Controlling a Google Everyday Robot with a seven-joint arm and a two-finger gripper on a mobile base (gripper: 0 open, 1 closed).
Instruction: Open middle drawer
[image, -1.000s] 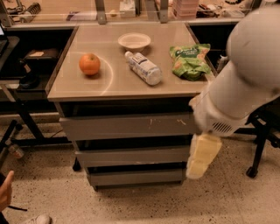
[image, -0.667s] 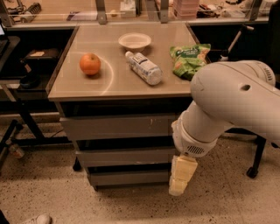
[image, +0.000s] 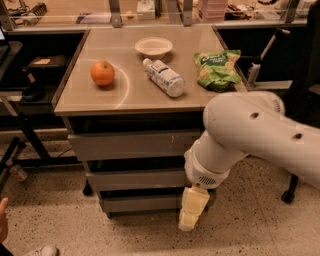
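Middle drawer (image: 132, 180): second of three grey fronts stacked under the table top, flat and handleless. It sits shut, roughly in line with the fronts above and below.
Arm (image: 250, 135): a thick white limb coming in from the right. It bends at a bulky elbow level with the top front, then slopes down and to the left to a ribbed wrist.
Gripper (image: 193, 212): cream-coloured, hanging from the wrist and pointing down at the floor. It is low, in front of the right end of the bottom front (image: 140, 203), below the middle drawer's level and not on it.
Grip state: I cannot tell whether it is spread or closed; from here it reads as one pale block, and nothing is held in it.
In the way: the wrist and forearm cover the right ends of the middle front and of the top front (image: 130, 145), which bears white scratches.
Table top (image: 90, 100): tan and smooth, directly above the drawers.
Round orange fruit (image: 102, 73): left of centre on the top, standing alone.
Bowl (image: 153, 46): pale and shallow, towards the back.
Plastic bottle (image: 164, 77): lying on its side, just in front of the bowl.
Green bag (image: 217, 68): crumpled, at the right edge, just above the arm's elbow.
Floor (image: 60, 225): speckled, with a dark chair foot (image: 287, 196) to the right of the arm.
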